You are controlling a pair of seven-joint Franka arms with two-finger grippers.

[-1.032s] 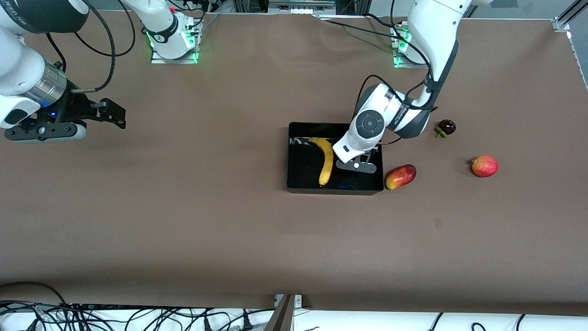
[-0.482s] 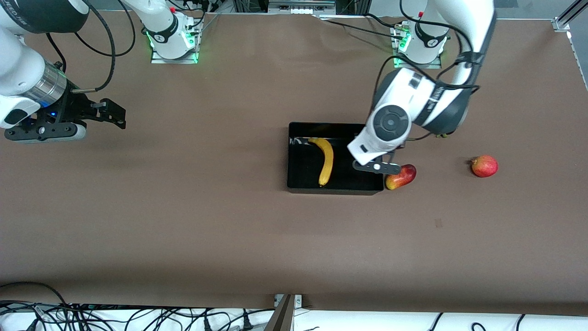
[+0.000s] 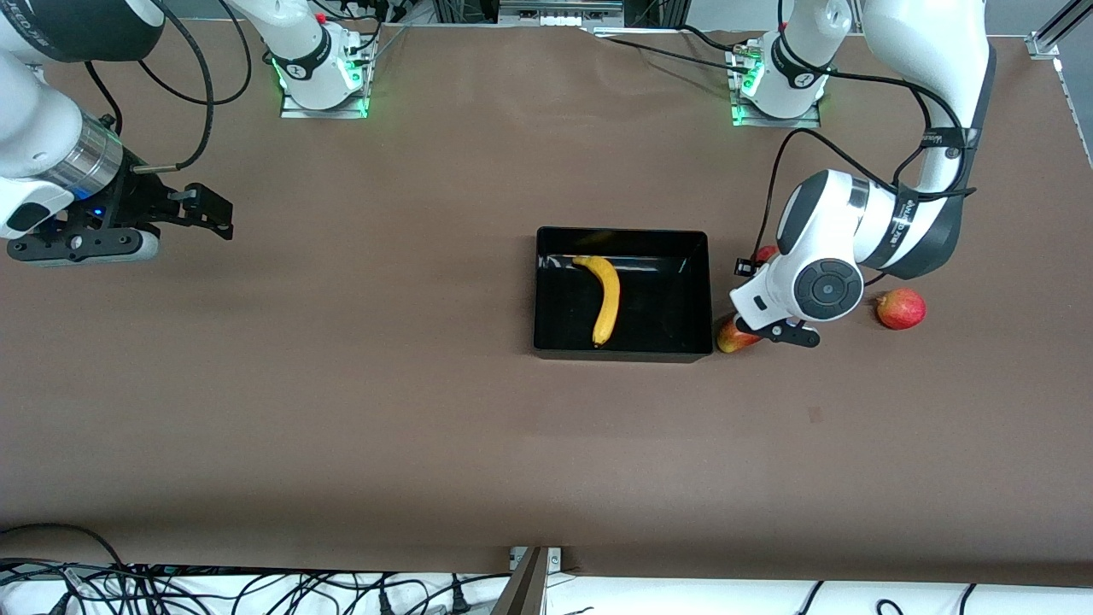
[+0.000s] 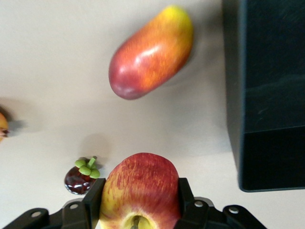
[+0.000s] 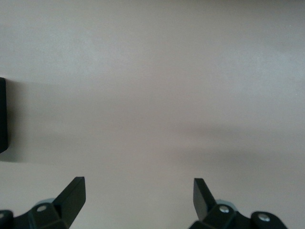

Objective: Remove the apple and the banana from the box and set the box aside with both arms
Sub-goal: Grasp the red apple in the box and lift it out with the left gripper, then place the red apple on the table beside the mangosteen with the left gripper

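A red apple (image 4: 140,186) with yellow streaks sits between the fingers of my left gripper (image 4: 140,191), which is shut on it. In the front view that gripper (image 3: 760,259) hangs over the table beside the black box (image 3: 623,351), and a bit of the apple (image 3: 766,253) shows by the wrist. The yellow banana (image 3: 607,298) lies inside the box. My right gripper (image 3: 224,213) waits open and holds nothing, over bare table at the right arm's end; its wrist view shows only the fingertips (image 5: 76,188), the tabletop and a bit of something black at the left edge.
An oblong red-yellow mango (image 3: 733,336) lies against the box's wall at the left arm's end. A second round red fruit (image 3: 901,308) rests farther toward that end. A dark mangosteen (image 4: 82,174) lies below the left wrist, hidden by the arm in the front view.
The left arm has swung out from over the box toward its own end of the table and now covers the mangosteen. The right arm has not moved.
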